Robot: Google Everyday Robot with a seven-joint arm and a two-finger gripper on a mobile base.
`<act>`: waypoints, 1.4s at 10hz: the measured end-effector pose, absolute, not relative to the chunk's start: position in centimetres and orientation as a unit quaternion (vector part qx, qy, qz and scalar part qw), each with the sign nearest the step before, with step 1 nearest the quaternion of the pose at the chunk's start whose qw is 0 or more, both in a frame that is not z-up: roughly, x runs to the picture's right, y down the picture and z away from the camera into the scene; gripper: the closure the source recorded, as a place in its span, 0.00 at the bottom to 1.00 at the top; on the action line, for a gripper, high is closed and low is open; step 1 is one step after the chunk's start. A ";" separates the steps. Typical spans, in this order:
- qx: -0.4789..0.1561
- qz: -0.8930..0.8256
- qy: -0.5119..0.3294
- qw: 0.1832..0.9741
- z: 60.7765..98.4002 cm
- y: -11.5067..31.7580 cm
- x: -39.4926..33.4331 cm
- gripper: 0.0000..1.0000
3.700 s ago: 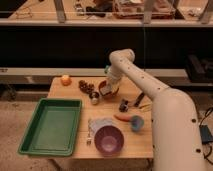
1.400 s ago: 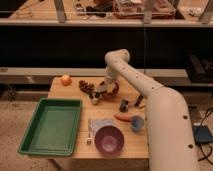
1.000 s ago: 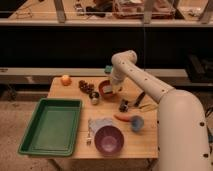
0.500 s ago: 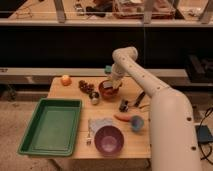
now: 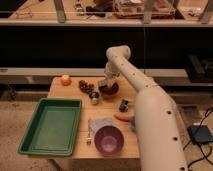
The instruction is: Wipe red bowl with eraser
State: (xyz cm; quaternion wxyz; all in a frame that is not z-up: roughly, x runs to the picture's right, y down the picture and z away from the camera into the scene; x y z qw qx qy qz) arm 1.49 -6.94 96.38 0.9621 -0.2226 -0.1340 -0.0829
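The red bowl (image 5: 110, 91) sits at the back middle of the wooden table (image 5: 70, 95). It is small, round and reddish-brown. My gripper (image 5: 104, 85) hangs from the white arm and is above the bowl. The eraser is visible as a small grey and black block at the gripper's fingers.
A green tray (image 5: 50, 125) lies at the front left. A purple bowl (image 5: 109, 139) stands at the front, with a cloth and a utensil (image 5: 90, 135) beside it. An orange fruit (image 5: 65, 80) is at the back left. Dark small objects (image 5: 86, 86) and a can (image 5: 94, 98) lie left of the red bowl. A carrot (image 5: 123, 118) and a small dark item (image 5: 123, 104) lie to the right.
The arm has swung back and forth over the red bowl. The gripper has shifted slightly left across the bowl since half a second ago. The other objects have not moved.
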 end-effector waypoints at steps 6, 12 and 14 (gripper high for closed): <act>-0.222 -0.133 -0.142 0.955 93.6 -4.0 1.3 1.00; -0.207 -0.104 -0.111 0.966 92.8 -4.1 7.1 1.00; -0.199 -0.093 -0.107 0.970 93.3 -5.8 7.4 1.00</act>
